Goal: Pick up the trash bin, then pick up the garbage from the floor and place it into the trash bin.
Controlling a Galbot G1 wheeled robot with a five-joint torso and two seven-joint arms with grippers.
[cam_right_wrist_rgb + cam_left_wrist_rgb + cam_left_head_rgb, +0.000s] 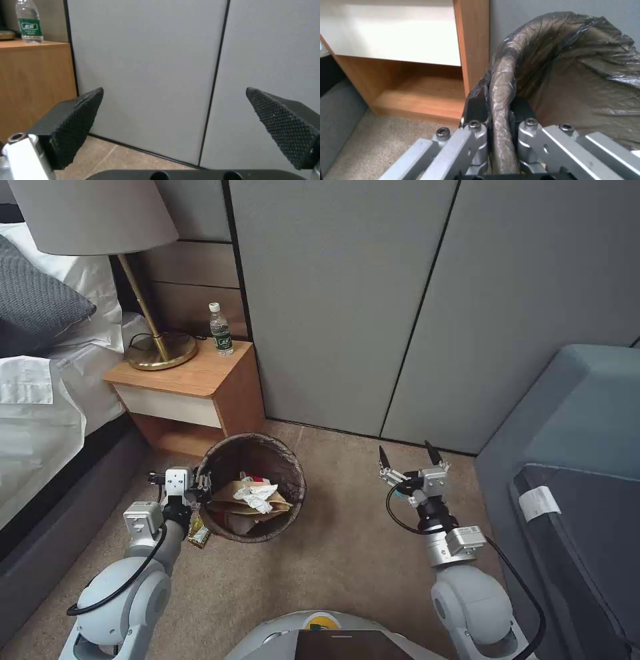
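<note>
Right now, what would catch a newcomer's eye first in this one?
The trash bin beside the wooden nightstand, its dark liner folded over the rim and litter piled inside. The left pincer is clamped on that rim, one finger on each side of it. The right pincer hangs open over bare carpet, and a yellow wrapper lies on the floor beside the bin.

Soft, even indoor light; wrist views slightly blurred, faint shadows.
</note>
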